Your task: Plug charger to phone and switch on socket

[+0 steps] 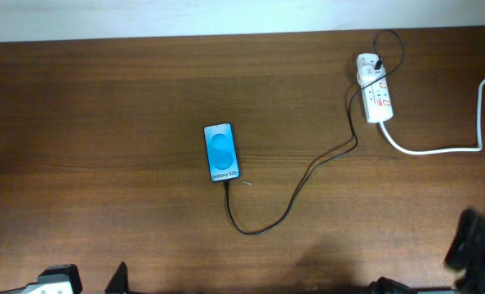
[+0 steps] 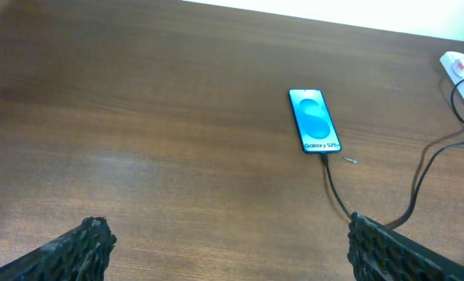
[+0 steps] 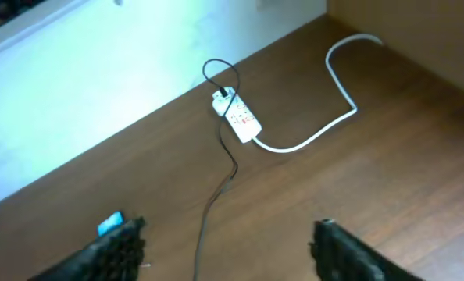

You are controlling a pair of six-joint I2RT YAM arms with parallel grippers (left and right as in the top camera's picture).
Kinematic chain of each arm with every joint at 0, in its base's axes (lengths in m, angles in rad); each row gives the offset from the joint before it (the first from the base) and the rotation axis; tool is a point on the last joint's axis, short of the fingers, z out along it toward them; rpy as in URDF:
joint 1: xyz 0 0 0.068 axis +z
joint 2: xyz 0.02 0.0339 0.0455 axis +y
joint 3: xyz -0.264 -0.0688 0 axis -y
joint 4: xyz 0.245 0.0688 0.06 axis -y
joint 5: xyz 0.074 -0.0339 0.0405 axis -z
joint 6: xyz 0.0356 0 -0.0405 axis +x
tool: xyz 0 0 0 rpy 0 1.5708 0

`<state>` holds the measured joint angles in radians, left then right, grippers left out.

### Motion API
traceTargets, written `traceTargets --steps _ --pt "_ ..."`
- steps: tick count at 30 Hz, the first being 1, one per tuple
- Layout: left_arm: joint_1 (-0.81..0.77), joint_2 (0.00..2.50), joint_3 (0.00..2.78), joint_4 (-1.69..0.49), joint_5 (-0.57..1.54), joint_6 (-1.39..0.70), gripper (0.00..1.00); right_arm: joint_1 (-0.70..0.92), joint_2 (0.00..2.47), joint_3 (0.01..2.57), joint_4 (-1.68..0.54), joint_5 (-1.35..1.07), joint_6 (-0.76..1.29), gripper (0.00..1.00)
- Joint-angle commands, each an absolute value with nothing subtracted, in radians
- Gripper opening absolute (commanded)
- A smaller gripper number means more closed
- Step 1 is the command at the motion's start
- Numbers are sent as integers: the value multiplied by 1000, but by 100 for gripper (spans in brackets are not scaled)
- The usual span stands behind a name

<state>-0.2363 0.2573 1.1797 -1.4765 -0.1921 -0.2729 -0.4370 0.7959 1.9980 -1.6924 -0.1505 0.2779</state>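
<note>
Lying flat near table centre, the phone has its blue screen lit, "Galaxy S25" text at the btm. The charger tip meets the phone's btm edge. The cable loops toward the near edge, then runs diag. up to the socket at far right, w/ the black plug end in its far outlet and a slack loop beyond. A thick white cord leaves the socket's near end and curves off right. Switch positions are too small to tell. On the left gripper, jaws are wide w/ nothing betw. them, over bare wood, well apart from the phone. On the right gripper, jaws are also spread wide and empty, socket well ahead of it. In the overhead view that arm is a dark blur at the near right corner.
</note>
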Motion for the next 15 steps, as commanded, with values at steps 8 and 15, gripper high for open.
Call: traceTargets --steps 8,15 --pt "-242 252 1178 -1475 -200 -283 99 -432 577 1956 -1698 -150 269 98" --pt "-242 252 1178 -1475 -200 -283 99 -432 561 1935 -1699 -256 79 98"
